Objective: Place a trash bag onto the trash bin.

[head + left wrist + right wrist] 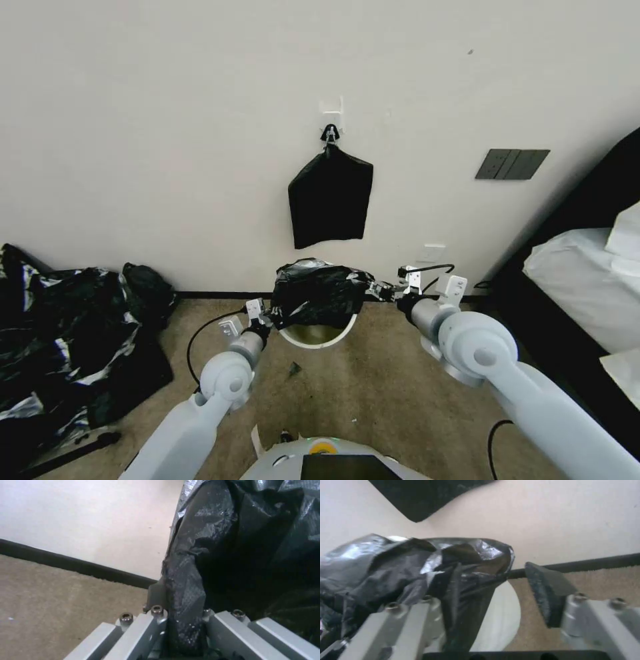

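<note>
Soft, even indoor light with faint shadows; wrist views blurred (silvery glare on plastic), head view edges bowed.

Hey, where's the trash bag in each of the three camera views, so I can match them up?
Head view: bag at centre, over the far side of the bin, between the two arms.
Left wrist view: bag rises close up from between the left hand's fingers.
Right wrist view: bag crumpled before the wall, covering part of the bin.
Shared landmark: the dark baseboard between wall and carpet.

Black bundle (331, 198) hangs on wall; plastic heap (67, 340) on floor at left.
</note>
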Available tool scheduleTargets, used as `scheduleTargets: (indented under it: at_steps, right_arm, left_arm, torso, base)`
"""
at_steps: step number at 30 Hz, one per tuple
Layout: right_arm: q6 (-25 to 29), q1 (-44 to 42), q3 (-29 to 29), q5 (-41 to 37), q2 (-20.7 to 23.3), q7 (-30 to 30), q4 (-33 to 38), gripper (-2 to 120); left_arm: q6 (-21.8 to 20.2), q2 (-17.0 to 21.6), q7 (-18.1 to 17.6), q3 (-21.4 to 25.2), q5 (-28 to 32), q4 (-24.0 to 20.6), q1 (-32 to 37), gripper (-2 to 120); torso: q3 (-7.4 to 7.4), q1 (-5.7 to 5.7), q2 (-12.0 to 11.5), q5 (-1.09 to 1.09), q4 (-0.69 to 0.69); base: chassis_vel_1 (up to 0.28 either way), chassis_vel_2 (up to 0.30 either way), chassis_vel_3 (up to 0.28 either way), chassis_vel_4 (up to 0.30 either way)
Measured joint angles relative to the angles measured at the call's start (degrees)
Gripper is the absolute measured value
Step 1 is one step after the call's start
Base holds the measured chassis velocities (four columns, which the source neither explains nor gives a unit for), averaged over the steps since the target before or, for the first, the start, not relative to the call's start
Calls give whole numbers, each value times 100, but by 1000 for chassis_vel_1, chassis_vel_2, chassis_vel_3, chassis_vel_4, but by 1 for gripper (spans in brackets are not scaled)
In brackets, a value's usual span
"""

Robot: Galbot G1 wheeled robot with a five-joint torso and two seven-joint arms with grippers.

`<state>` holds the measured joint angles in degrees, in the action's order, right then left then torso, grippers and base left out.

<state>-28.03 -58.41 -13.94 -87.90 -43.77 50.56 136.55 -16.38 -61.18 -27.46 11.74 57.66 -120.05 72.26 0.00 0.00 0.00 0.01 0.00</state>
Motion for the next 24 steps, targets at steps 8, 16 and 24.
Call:
scheduleTargets:
  at_steps: [8, 16, 24]
  right_arm:
    - [270, 172, 148, 680, 332, -840, 653, 84]
    - [317, 1074, 1062, 2942, 603, -3675, -114, 100]
    - [99, 2702, 2699, 4497, 694, -4938, -729, 98]
  left_arm:
    - [90, 26, 385, 18, -847, 123, 56, 1]
    - [381, 137, 1016, -75, -2108, 38, 197, 1]
    - [536, 433, 1349, -90, -3053, -100, 167, 1]
  torso:
    - [0, 0, 0, -1, -1]
    - [1, 0, 0, -1, 0]
    - [1, 0, 0, -1, 1]
  base:
    - [0, 0, 0, 0]
    - [0, 0, 0, 0]
    - [0, 0, 0, 0]
